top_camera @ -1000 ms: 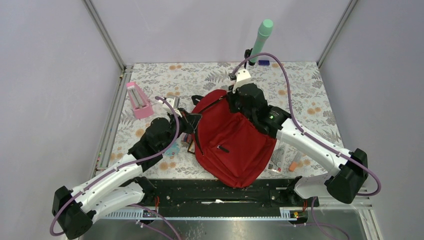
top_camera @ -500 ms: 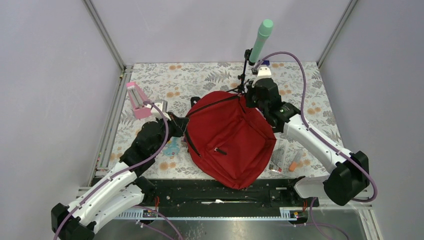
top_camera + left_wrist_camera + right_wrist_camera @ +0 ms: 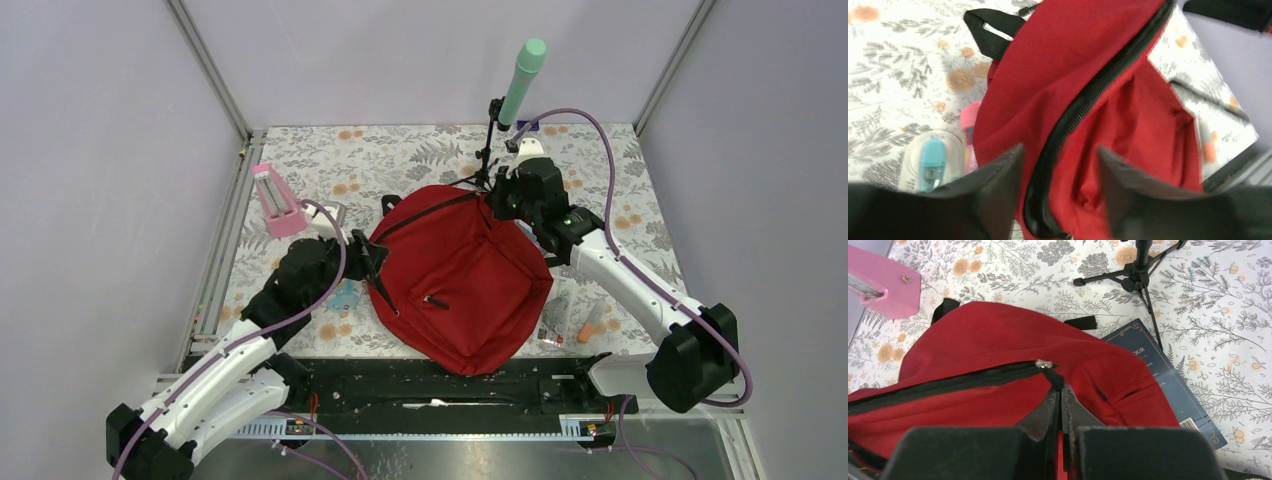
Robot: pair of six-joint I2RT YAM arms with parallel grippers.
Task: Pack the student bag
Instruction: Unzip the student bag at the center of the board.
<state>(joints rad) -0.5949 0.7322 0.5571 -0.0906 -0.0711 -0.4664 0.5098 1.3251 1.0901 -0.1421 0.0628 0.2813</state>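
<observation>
The dark-red student bag [image 3: 455, 290] lies in the middle of the flowered table [image 3: 420, 160]. Its lower end reaches the near edge and its black handle [image 3: 990, 30] points toward the far edge.

My right claw [image 3: 1060, 396], at the bag's far right side, is clenched on the black zipper pull [image 3: 1053, 376]. Its fingertips are pinched together just below the metal slider. From there the black zipper [image 3: 948, 382] runs off to the left across the fabric.

My left claw [image 3: 1060, 160], at the bag's left side, stands released. Its two fingers [image 3: 1003, 175] are spread and the zipper band passes between them. Whether either finger touches the cloth I cannot tell.

Just beside the bag on the left lies a clear blister pack [image 3: 933, 160] with a blue item inside. A pink box [image 3: 277, 200] sits toward the far left corner. A black tripod [image 3: 1140, 275] near the far edge carries a tilted green cylinder [image 3: 523, 78]. A dark blue booklet [image 3: 1160, 382] lies partly under the bag's far side. An orange item [image 3: 590, 325] lies toward the near right corner.
</observation>
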